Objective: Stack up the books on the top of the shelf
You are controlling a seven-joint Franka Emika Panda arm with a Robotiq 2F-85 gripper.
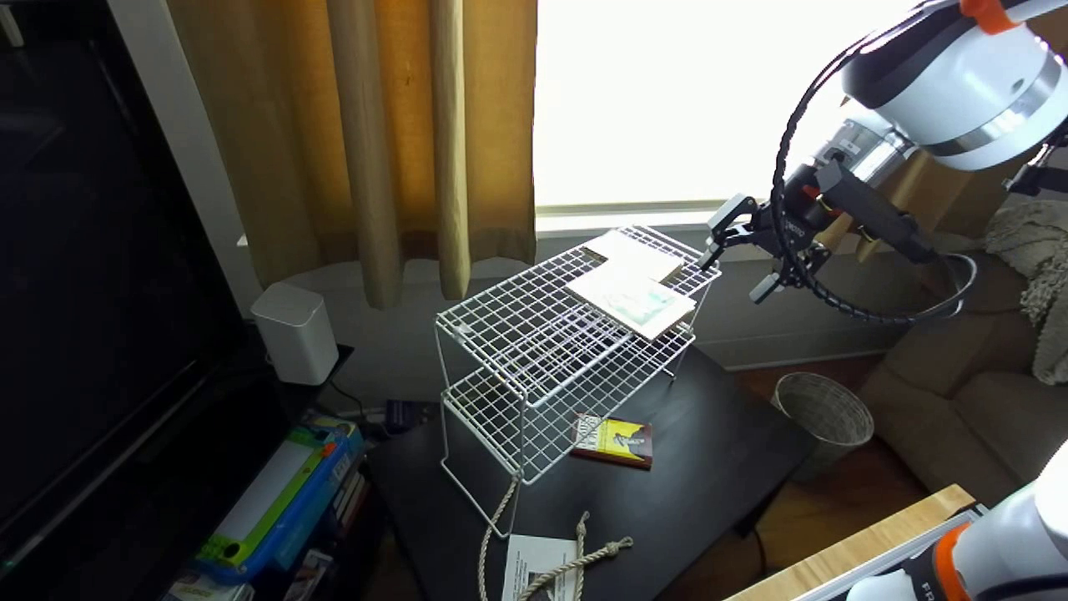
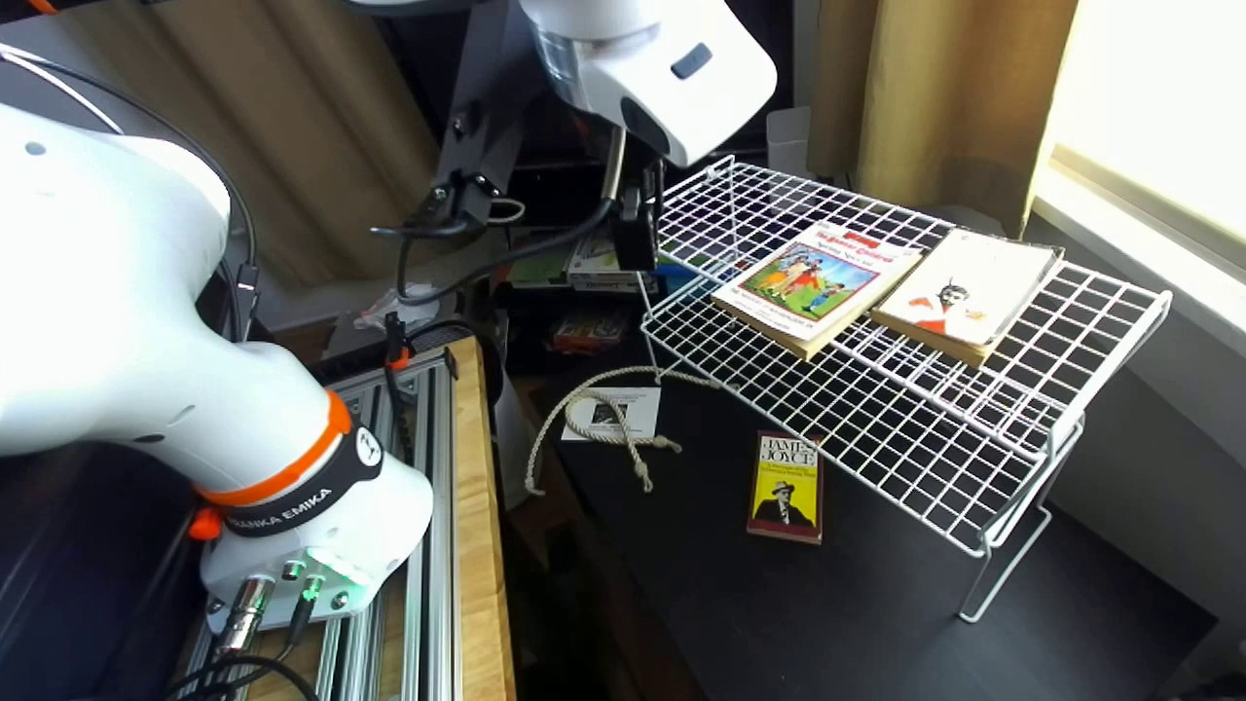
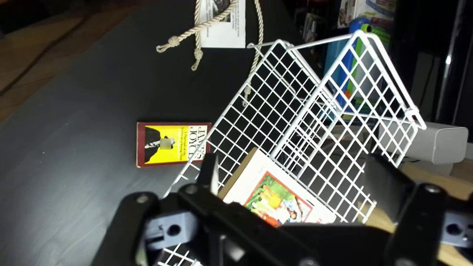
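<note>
- Bright window (image 1: 659,100) up top, curtain (image 1: 488,150) hanging beside it, and below them a dark table (image 1: 709,451) carrying the white wire shelf (image 1: 517,325).
- Two books are up on the shelf's top tier: the picture-cover book (image 2: 818,282) farther from the window, the pale book (image 2: 969,292) nearer it — flat, side by side, not yet stacked. Whether their edges touch, I cannot tell.
- Look here: the picture-cover book pokes one end over the long rim, plain in both exterior views.
- A yellow paperback (image 2: 787,487) lies down on the table; the sentence seems to mean the pair above.
- And the gripper (image 1: 734,275)! Its fingers stand wide apart, nothing between them; the wrist view has the picture-cover book lying beyond.
- So the step, I judge, is lining up on that book. Good play: go for the overhanging end, where a fingertip can slip underneath without meeting wire.
- Come in slowly, since a fingertip could hook the grid and shift the whole shelf, which looks light.
- Firm pinch, well centred — an off-side hold could let a paperback sag or swing.
- Then straight up, clear of the pale book before any sideways travel; lower it level, match the edges, and spread the fingers without dragging the cover.
</note>
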